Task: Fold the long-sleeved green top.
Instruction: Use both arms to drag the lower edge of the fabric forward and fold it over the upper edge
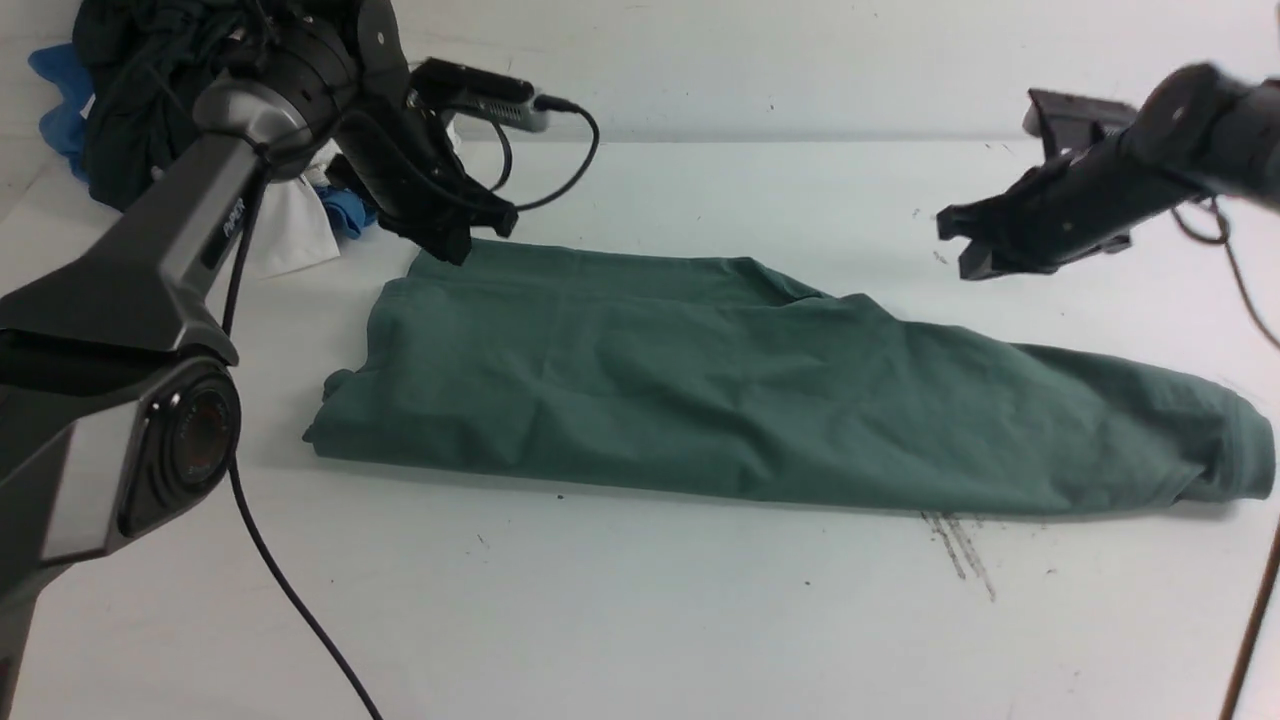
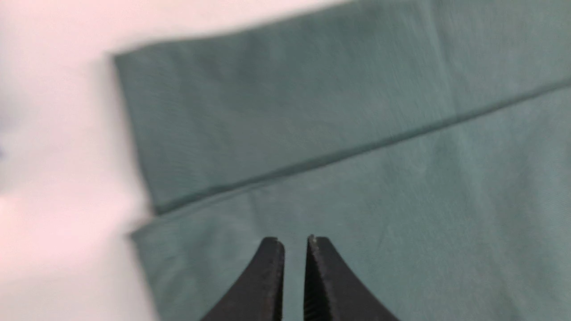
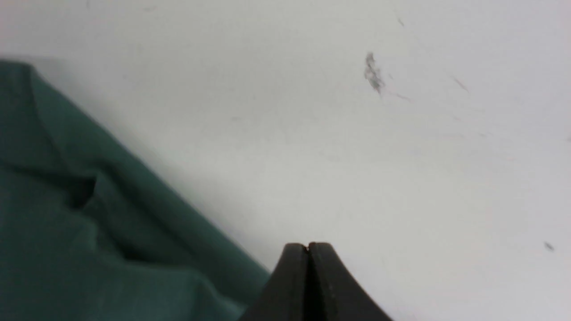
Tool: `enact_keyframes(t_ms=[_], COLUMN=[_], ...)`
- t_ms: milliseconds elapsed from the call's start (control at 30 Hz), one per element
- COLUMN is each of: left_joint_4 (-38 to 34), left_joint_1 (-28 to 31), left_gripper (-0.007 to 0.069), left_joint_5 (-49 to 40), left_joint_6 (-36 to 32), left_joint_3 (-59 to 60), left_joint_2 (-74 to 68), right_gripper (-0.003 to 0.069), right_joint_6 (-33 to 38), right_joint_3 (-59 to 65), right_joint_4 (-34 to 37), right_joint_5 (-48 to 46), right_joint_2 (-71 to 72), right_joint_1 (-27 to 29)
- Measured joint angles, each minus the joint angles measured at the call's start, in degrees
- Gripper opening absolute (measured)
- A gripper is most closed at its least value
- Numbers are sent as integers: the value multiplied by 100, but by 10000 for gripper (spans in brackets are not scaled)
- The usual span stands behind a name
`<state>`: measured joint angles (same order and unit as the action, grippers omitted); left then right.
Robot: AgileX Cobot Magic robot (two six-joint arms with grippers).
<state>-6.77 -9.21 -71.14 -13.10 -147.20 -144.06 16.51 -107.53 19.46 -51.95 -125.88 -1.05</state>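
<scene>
Both tools hung empty: left tool (image 1: 478,228) slit-narrow at the sideways-lying green top's (image 1: 700,390) far-left corner, right tool (image 1: 955,250) pinched shut, further off.

Your left arm (image 1: 150,270): reaching forward, wrist bent down | left pincer (image 2: 294,243): tips a slit apart, nothing between | your right arm (image 1: 1150,170): held level, raised | right pincer (image 3: 308,246): tips pressed together, empty

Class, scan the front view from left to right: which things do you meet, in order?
Heap of dark, blue and white clothes → left claw → right claw → cuff of the green long-sleeved top. The top's body spans most of the width, so it is unplaced.
</scene>
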Motion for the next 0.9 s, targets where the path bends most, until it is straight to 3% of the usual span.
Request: enact_keyframes(t_ms=[100, 267, 433, 633, 700, 800, 900], left_joint_4=[5, -62, -397, -431, -327, -307, -294], left_joint_1=[14, 14, 18, 20, 38, 99, 296], left_gripper=[57, 57, 57, 57, 76, 118, 242], left_joint_5=[-18, -19, -61, -61, -61, -61, -61], left_joint_6=[11, 25, 38, 38, 38, 38, 38], left_joint_3=[0, -16, 81, 344, 370, 370, 370], left_joint_2=[428, 764, 686, 441, 322, 254, 66], right_gripper=[-2, 2, 3, 7, 8, 8, 8], right_joint_6=[-274, -521, -439, -1118, -1769, -2005, -2088], right_joint_3=[151, 1350, 3487, 3945, 3869, 3792, 3700], right_joint_4=[-797, -1484, -1727, -2717, -3295, -3481, -3446], right_joint_5=[-746, -875, 201, 1059, 1020, 986, 974], right_joint_2=[698, 1610, 1863, 1661, 1666, 1719, 1935], right_joint_1=[5, 57, 89, 395, 605, 658, 610])
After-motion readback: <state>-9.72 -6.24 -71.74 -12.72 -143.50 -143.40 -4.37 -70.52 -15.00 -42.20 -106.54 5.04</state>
